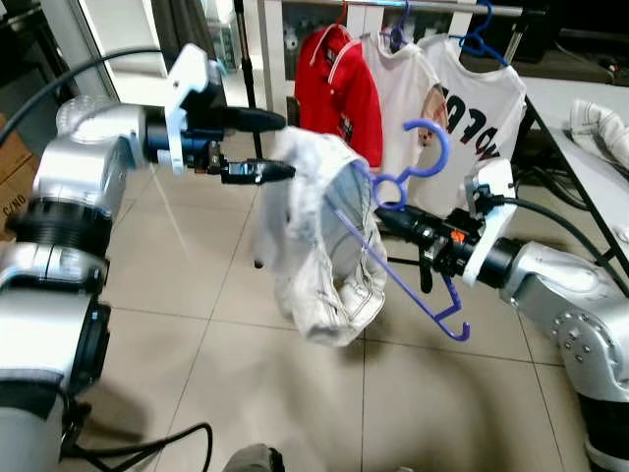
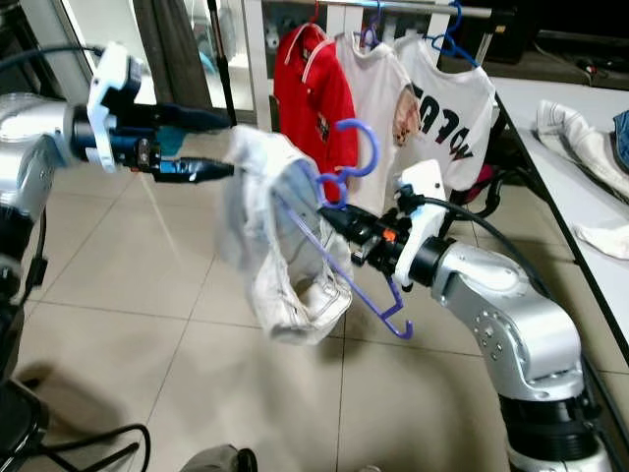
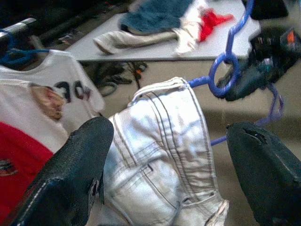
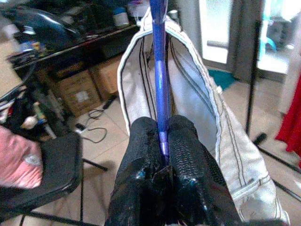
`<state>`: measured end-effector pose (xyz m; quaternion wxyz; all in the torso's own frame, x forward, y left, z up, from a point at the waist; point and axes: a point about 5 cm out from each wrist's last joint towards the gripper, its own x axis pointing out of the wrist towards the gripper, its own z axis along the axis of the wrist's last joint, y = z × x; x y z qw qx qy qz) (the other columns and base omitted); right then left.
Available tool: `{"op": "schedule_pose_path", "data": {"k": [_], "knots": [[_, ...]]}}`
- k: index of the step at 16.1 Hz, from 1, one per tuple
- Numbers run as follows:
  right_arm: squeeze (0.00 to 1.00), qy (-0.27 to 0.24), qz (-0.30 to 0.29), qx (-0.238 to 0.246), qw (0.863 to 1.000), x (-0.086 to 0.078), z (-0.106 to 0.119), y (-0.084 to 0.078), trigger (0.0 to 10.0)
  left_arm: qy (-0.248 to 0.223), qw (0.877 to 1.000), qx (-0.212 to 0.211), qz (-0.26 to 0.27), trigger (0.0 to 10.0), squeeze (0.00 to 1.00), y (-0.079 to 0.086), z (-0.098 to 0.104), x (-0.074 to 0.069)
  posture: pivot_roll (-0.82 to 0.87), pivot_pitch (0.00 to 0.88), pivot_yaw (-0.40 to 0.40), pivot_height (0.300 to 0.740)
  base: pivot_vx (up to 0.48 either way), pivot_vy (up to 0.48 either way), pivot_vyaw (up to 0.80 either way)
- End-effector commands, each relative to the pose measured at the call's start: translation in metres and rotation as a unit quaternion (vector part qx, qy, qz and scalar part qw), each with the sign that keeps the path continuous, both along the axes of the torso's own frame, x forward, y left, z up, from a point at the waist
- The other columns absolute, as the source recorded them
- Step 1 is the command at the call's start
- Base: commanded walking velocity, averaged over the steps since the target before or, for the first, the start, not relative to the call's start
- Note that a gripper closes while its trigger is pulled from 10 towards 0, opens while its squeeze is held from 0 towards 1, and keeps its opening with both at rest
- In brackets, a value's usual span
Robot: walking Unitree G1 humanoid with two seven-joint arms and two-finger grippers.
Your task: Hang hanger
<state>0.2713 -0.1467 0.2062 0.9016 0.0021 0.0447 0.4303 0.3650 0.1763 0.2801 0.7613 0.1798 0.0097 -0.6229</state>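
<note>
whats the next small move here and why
Probably the left gripper should close on the shorts' waistband, to fit them on the purple hanger. The right gripper is shut on the hanger, the white shorts are only partly on it, and the left gripper is open beside them.

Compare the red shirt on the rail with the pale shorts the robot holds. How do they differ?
The red shirt hangs straight from the rail; the pale shorts hang bunched and tilted on a blue hanger clamped in the right gripper. The shirt is bright red, the shorts whitish. Both are on hangers.
</note>
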Motion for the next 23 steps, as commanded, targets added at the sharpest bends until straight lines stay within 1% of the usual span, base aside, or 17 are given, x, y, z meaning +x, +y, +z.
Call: {"op": "schedule_pose_path", "data": {"k": [1,2,3,5,7,8,10,11,12,14,15,21,23], "knots": [[0.00,-0.032,0.042,0.011,0.999,-0.009,0.013,0.006,10.0,-0.011,0.999,0.031,-0.021,10.0,0.00,-0.003,0.006,0.002,-0.03,0.000,0.044,0.740,0.000,0.000,0.00],[0.00,-0.035,0.054,0.006,0.998,-0.012,0.014,0.007,10.0,-0.023,0.999,0.035,-0.025,10.0,0.00,-0.008,0.010,0.005,-0.03,0.000,0.044,0.740,0.000,0.000,0.00],[0.00,-0.038,0.062,0.005,0.997,-0.015,0.015,0.007,10.0,-0.024,0.998,0.038,-0.035,10.0,0.00,-0.013,0.012,0.007,-0.04,0.000,0.057,0.740,0.000,0.000,0.00],[0.00,-0.043,0.078,0.002,0.996,-0.020,0.017,0.009,10.0,-0.017,0.997,0.045,-0.060,10.0,0.00,-0.020,0.009,0.007,-0.05,0.000,0.071,0.740,0.000,0.000,0.00],[0.00,-0.045,0.099,-0.002,0.994,-0.026,0.019,0.011,10.0,0.003,0.993,0.066,-0.095,10.0,0.00,-0.029,-0.002,0.006,-0.05,0.000,0.074,0.740,0.000,0.000,0.00],[0.00,-0.045,0.107,-0.003,0.993,-0.028,0.019,0.011,10.0,0.022,0.991,0.076,-0.105,10.0,0.00,-0.032,-0.008,0.004,-0.05,0.000,0.074,0.740,0.000,0.000,0.00],[0.00,-0.045,0.117,-0.003,0.992,-0.030,0.020,0.012,10.0,0.055,0.987,0.108,-0.110,10.0,0.00,-0.032,-0.019,0.002,-0.05,0.000,0.070,0.740,0.000,0.000,0.00],[0.00,-0.045,0.121,-0.003,0.992,-0.030,0.020,0.012,10.0,0.056,0.986,0.112,-0.109,8.2,0.00,-0.031,-0.021,0.002,-0.05,0.000,0.070,0.740,0.000,0.000,0.00],[0.00,-0.045,0.126,-0.005,0.991,-0.031,0.020,0.012,10.0,0.060,0.986,0.111,-0.107,4.4,0.00,-0.030,-0.021,0.002,-0.05,0.000,0.063,0.740,0.000,0.000,0.00],[0.00,-0.044,0.132,-0.007,0.990,-0.031,0.020,0.013,10.0,0.061,0.987,0.102,-0.107,0.8,0.00,-0.029,-0.020,0.002,-0.05,0.000,0.060,0.740,0.000,0.000,0.00],[0.00,-0.044,0.137,-0.008,0.990,-0.031,0.020,0.013,10.0,0.066,0.987,0.098,-0.111,0.0,0.00,-0.028,-0.019,0.000,-0.04,0.000,0.059,0.740,0.000,0.000,0.00],[0.00,-0.046,0.148,-0.008,0.988,-0.031,0.021,0.014,10.0,0.103,0.979,0.131,-0.120,0.0,0.00,-0.023,-0.025,-0.006,-0.04,0.000,0.061,0.740,0.000,0.000,0.00],[0.00,-0.047,0.149,-0.005,0.988,-0.032,0.022,0.014,10.0,0.109,0.975,0.154,-0.122,0.0,0.00,-0.021,-0.029,-0.007,-0.04,0.000,0.061,0.740,0.000,0.000,0.00]]}}
